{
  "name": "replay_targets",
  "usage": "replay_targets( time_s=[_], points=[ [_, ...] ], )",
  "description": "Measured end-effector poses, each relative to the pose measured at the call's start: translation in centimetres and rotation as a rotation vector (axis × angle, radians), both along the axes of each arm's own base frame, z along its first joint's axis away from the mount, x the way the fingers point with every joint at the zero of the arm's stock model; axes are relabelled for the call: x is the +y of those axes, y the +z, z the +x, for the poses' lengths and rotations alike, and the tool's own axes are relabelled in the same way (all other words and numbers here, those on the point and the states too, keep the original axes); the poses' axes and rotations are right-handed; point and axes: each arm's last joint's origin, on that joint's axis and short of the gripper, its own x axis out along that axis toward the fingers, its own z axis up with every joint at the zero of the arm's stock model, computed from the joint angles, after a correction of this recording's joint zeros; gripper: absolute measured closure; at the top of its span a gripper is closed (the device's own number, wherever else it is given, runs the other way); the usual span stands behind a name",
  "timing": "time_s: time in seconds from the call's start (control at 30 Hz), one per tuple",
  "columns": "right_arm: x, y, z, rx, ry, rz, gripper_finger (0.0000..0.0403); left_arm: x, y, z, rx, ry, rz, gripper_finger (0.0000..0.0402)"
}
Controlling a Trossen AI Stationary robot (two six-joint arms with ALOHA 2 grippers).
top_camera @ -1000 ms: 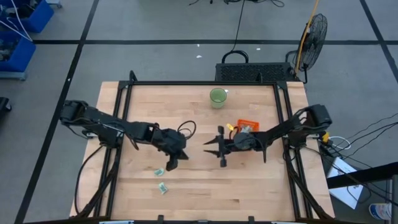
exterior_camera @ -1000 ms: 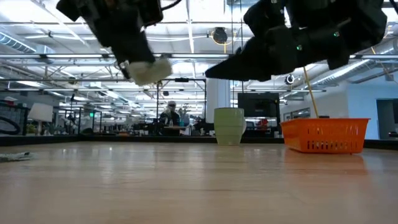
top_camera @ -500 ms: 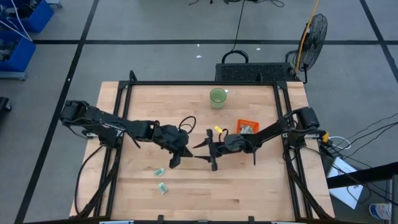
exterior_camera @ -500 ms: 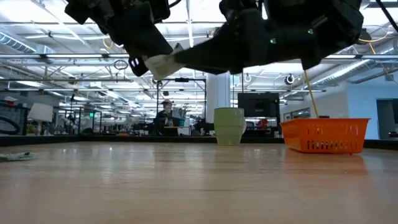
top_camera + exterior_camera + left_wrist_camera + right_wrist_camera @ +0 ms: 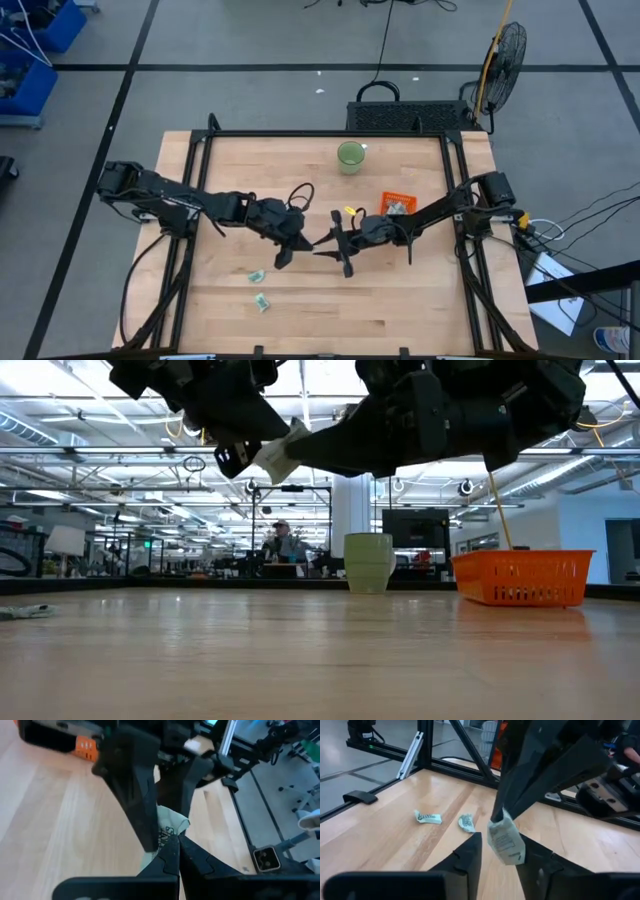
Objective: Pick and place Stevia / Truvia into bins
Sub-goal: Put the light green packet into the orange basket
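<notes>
Both arms meet above the middle of the table, well clear of its surface in the low view. Left tool is clenched on one Stevia sachet, pinched at the fingertips with the packet sticking out ahead of them; the same packet shows pale and crumpled in the low view and hangs in front of the right wrist camera. Right tool sits directly opposite, its two fingers spread apart on either side of the held sachet; the pictures do not show them pressing on it, so it reads as released. Orange bin stands on the right half of the table, behind the right arm; at least one pale packet lies inside it, count not readable from above, and the low view shows only its slotted wall. Green cup stands upright near the far edge, left of the bin; contents cannot be seen. Two loose sachets lie on the table near-left of the tools: one and another just nearer, apart from each other; both also appear in the right wrist view.
</notes>
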Motion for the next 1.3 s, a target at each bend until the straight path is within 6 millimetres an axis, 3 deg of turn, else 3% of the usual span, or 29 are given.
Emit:
replay_targets(
  time_s=[0.37, 0.6, 0.77, 0.87, 1.0, 1.17, 1.3],
  points=[
    [0.0, 0.0, 0.0, -0.003, 0.002, -0.021, 0.0395, 0.6, 0.1, 0.1, -0.011, 0.026, 0.002, 0.04],
    [-0.2, -0.1, 0.0, 0.006, -0.052, -0.031, 0.0401, 0.7, 0.1, 0.2, -0.021, 0.033, 0.04, 0.0371],
    [-0.5, -0.5, -0.5, 0.116, -0.136, -0.083, 0.0402, 0.7, 0.1, 0.2, -0.027, 0.023, 0.058, 0.0357],
    [-0.9, 0.4, -1.6, 0.207, -0.333, -0.173, 0.0402, 0.7, 0.0, 0.1, -0.013, 0.036, 0.035, 0.0356],
    [-0.7, 3.4, -4.3, 0.254, -0.559, -0.239, 0.0402, 0.6, -0.3, -0.1, 0.036, 0.038, 0.028, 0.0356],
    [-0.6, 6.6, -8.2, 0.26, -0.756, -0.115, 0.0401, 0.2, -1.1, -0.8, 0.138, 0.029, 0.035, 0.0355],
    [-1.7, 6.3, -11.1, 0.261, -0.893, 0.007, 0.0402, -0.3, -1.4, -1.1, 0.181, 0.024, 0.025, 0.0355]
  ],
)
